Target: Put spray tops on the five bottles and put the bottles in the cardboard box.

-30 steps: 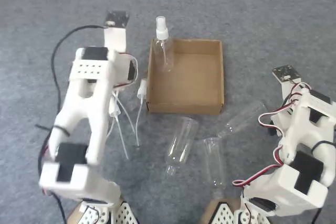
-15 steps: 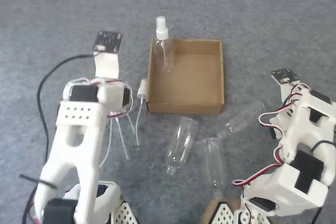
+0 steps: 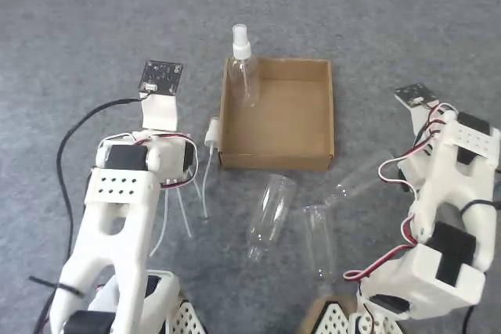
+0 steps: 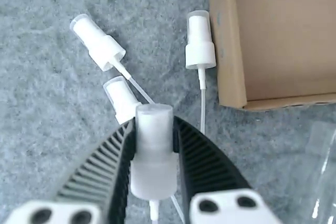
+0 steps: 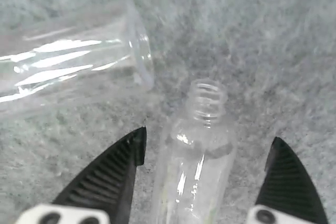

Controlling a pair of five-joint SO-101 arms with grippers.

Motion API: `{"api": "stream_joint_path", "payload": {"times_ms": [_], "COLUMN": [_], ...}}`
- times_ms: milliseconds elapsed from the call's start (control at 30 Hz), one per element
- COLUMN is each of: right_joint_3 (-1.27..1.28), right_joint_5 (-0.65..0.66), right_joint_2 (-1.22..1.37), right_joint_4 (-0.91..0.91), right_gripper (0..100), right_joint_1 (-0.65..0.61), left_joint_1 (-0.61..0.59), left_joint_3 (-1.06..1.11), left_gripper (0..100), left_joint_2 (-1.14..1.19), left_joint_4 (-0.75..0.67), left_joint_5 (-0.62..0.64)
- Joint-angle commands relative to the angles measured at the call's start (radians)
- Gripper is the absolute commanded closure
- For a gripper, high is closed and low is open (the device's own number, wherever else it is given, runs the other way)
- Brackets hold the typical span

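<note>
Pulled left gripper (image 4: 153,124) back from beside box (image 3: 275,160), clamped on spray top (image 4: 152,153), with right gripper (image 5: 209,137) wide astride lying bottle (image 5: 197,153), capped bottle (image 3: 244,76) upright in box corner.

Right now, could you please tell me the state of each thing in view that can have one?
Left gripper, shut on a spray top.
Right gripper, open, astride an uncapped bottle lying on its side.
Cardboard box, open, holding one capped bottle.
Three other bottles, lying uncapped.
Three loose spray tops, lying beside the box.
</note>
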Motion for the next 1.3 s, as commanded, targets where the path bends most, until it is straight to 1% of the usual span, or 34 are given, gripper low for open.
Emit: {"api": "stream_joint_path", "payload": {"times_ms": [0,100,267,333,467,567,667,733,867,967,1067,1167,1267], "right_joint_3": [-0.064,-0.097,-0.153,-0.152,-0.15,-0.15,-0.15,-0.164,-0.244,-0.265,-0.253,-0.218,-0.184], "right_joint_5": [0.017,0.046,0.049,0.051,0.049,0.049,0.044,0.043,0.04,-0.025,-0.118,-0.207,-0.316], "right_joint_2": [-0.022,0.048,0.117,0.125,0.127,0.127,0.116,0.101,-0.012,-0.142,-0.272,-0.4,-0.532], "right_joint_4": [0.007,0.007,0.007,0.007,0.007,0.007,0.008,0.019,0.131,0.176,0.191,0.193,0.185], "right_gripper": [69.9,69.9,70.6,74.8,87.4,94.2,98.5,99.4,99.2,99.2,99.2,99.2,99.2], "right_joint_1": [0.005,0.013,0.068,0.076,0.077,0.077,0.082,0.09,0.076,0.022,-0.077,-0.211,-0.369], "left_joint_1": [-0.003,-0.003,0.0,0.003,0.002,-0.002,-0.002,-0.002,0.003,-0.002,-0.005,-0.005,-0.005], "left_joint_3": [-0.005,-0.004,-0.004,-0.004,-0.004,-0.004,-0.004,-0.005,-0.039,-0.093,-0.165,-0.236,-0.305], "left_gripper": [98,98,98,98,98,98,98,98,98,98,98,98,98], "left_joint_2": [-0.046,-0.046,-0.046,-0.046,-0.046,-0.046,-0.046,-0.048,-0.054,-0.055,-0.089,-0.166,-0.267], "left_joint_4": [-0.021,-0.021,-0.021,-0.021,-0.021,-0.021,-0.021,-0.021,-0.017,0.006,0.074,0.141,0.178], "left_joint_5": [0.002,0.002,0.002,0.002,0.002,0.003,0.003,0.003,0.0,-0.037,-0.049,-0.048,-0.046]}}
